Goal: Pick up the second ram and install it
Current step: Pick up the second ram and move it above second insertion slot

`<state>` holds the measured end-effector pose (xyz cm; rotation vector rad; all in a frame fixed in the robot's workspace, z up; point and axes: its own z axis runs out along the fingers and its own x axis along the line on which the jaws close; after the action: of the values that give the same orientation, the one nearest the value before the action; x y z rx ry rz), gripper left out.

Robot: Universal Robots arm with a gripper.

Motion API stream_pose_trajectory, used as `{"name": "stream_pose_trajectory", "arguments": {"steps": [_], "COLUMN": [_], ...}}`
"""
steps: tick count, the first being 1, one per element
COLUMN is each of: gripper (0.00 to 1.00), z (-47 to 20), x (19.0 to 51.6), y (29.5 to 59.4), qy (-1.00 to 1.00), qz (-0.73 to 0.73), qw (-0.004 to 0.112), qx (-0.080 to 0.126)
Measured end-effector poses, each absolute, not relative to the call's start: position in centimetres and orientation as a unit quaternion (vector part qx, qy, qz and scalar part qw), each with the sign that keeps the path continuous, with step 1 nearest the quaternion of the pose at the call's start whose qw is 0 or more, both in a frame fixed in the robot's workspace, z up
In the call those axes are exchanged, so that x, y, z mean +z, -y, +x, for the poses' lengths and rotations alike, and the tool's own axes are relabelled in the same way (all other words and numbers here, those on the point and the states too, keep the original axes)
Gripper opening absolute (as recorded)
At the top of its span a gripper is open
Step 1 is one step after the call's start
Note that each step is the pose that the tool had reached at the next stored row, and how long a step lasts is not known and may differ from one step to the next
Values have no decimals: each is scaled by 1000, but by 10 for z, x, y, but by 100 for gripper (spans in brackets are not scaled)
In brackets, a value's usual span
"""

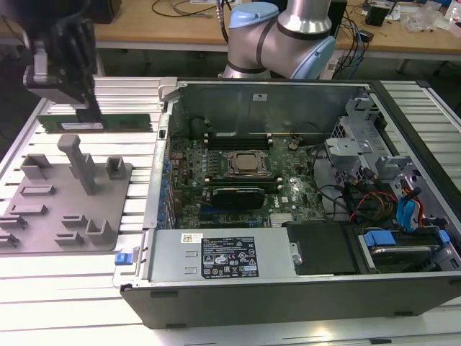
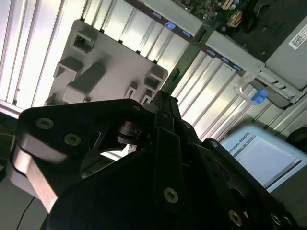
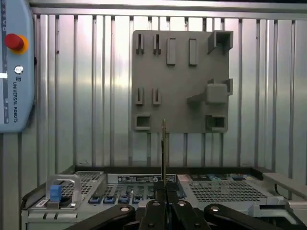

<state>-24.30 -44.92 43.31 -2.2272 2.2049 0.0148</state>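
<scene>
The gripper [image 1: 89, 109] is gripping the ram [image 1: 122, 121]. The jaws are narrow and clamped on the board's flat faces, apparently near mid-length. In the exterior view the ram is hanging level over the table [image 1: 65, 288], beyond the far side of the fixture [image 1: 65, 216] and close to the left wall of the case [image 1: 288, 288]. In the first wrist view the ram [image 3: 164, 143] is showing edge-on as a thin line running out from the gripper [image 3: 165, 191].

Handling guidance for the carry:
- Hold the board square and level, because a tilt is likely to bind at the slots [image 1: 241, 135].
- Keep grip force on the bare board, not on the chips.
- Route clear of the fixture's upright post and the case rim.

The table is a slatted, pale metal surface with the grey fixture lying flat on it. The case is lying open with the motherboard [image 1: 288, 191] facing up. A pendant [image 3: 14, 72] is resting on the slats. Behind the arm [image 1: 288, 29], a wooden bench [image 1: 180, 25] is carrying cables.
</scene>
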Motion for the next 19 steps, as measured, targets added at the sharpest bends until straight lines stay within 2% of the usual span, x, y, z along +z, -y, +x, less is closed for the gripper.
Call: {"name": "stream_pose_trajectory", "arguments": {"steps": [19], "gripper": [9], "z": [-90], "x": [433], "y": [449], "qy": [-704], "qz": [-711], "qw": [4], "qx": [5]}}
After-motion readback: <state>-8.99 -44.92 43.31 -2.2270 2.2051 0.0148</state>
